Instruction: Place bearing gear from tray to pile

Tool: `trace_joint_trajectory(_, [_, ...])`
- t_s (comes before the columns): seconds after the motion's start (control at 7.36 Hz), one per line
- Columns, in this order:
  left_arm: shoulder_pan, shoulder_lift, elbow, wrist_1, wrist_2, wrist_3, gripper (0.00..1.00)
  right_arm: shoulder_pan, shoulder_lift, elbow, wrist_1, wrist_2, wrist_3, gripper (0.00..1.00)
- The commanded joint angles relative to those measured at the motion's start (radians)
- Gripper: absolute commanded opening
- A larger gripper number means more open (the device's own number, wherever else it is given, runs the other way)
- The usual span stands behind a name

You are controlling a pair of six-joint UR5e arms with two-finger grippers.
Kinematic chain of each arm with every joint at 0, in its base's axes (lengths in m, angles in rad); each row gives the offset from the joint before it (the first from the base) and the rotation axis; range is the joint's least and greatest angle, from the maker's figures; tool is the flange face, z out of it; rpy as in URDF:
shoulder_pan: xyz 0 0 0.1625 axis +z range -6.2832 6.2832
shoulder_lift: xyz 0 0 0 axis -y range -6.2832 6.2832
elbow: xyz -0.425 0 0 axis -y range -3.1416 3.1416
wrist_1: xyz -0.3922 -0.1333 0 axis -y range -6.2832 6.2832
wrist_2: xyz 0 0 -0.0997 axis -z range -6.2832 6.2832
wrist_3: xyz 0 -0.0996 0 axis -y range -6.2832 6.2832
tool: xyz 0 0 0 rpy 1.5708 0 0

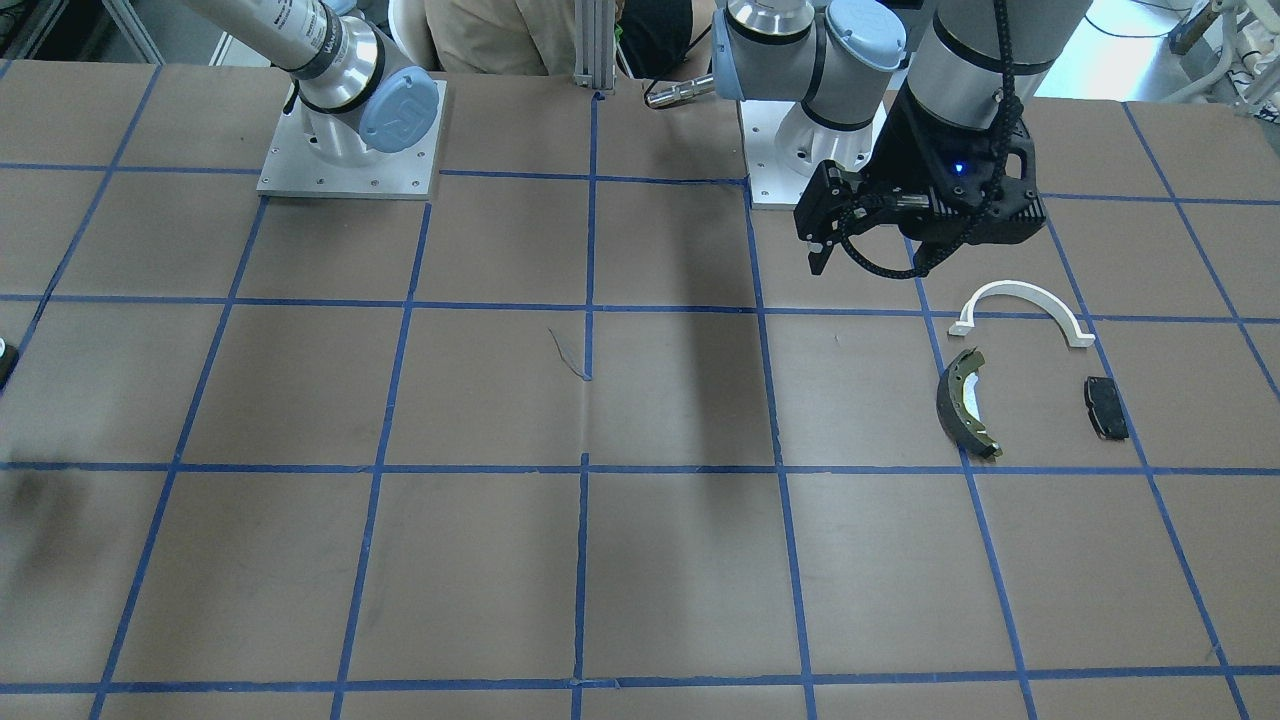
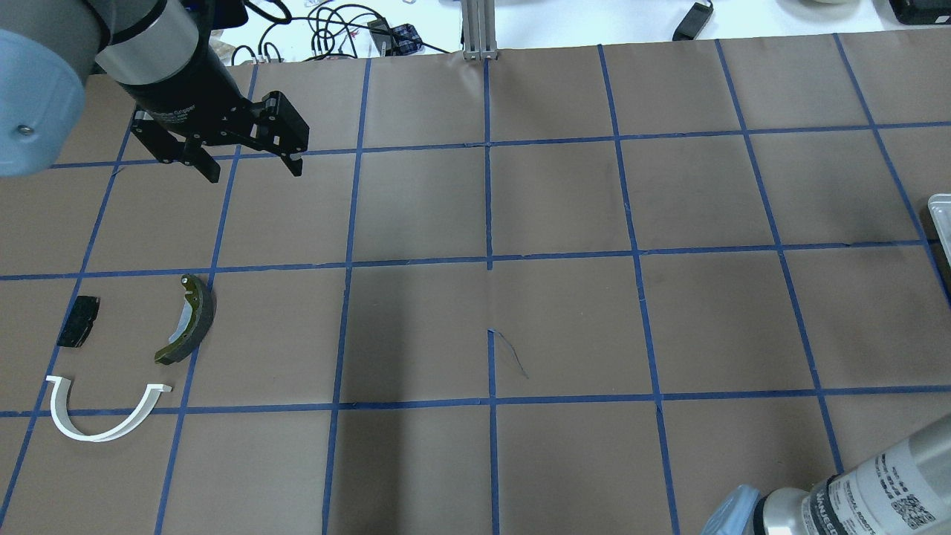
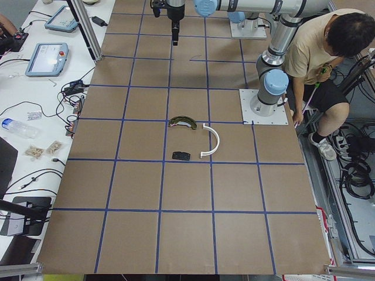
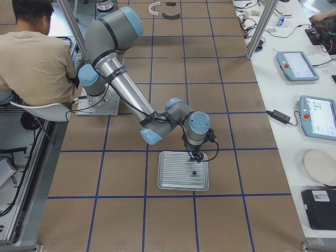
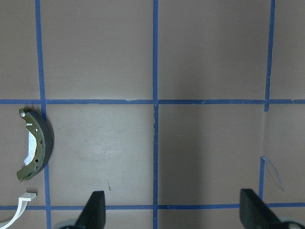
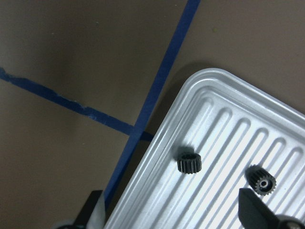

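Observation:
Two small black bearing gears (image 6: 189, 163) (image 6: 261, 180) lie in the ribbed metal tray (image 6: 157, 186) at the robot's right end of the table (image 4: 173, 181). My right gripper (image 6: 174, 214) is open and empty, hovering just above the tray's corner near the gears (image 4: 195, 156). The pile is at the other end: a white half-ring arch (image 2: 100, 412), a dark curved brake shoe (image 2: 189, 319) and a small black pad (image 2: 79, 321). My left gripper (image 2: 249, 167) is open and empty, held high beyond the pile, over bare table.
The table is brown paper with a blue tape grid (image 2: 488, 260). A seated person (image 4: 37, 58) is behind the robot bases. Tablets (image 4: 296, 65) and cables lie on the side bench. An aluminium post (image 2: 479, 30) stands at the far edge.

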Motion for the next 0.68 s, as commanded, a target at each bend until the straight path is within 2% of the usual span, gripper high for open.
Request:
trace_joint_trajectory(0.0, [0.0, 0.0, 0.001, 0.0, 0.0, 0.0, 1.0, -0.019, 0.061, 0.003, -0.048, 0.007, -0.042, 1.0])
trace_joint_trajectory(0.27, [0.0, 0.0, 0.001, 0.0, 0.0, 0.0, 1.0, -0.019, 0.061, 0.003, -0.049, 0.007, -0.048, 1.0])
trace_joint_trajectory(0.54, [0.0, 0.0, 0.002, 0.0, 0.0, 0.0, 1.0, -0.019, 0.065, -0.002, -0.051, 0.01, -0.048, 0.89])
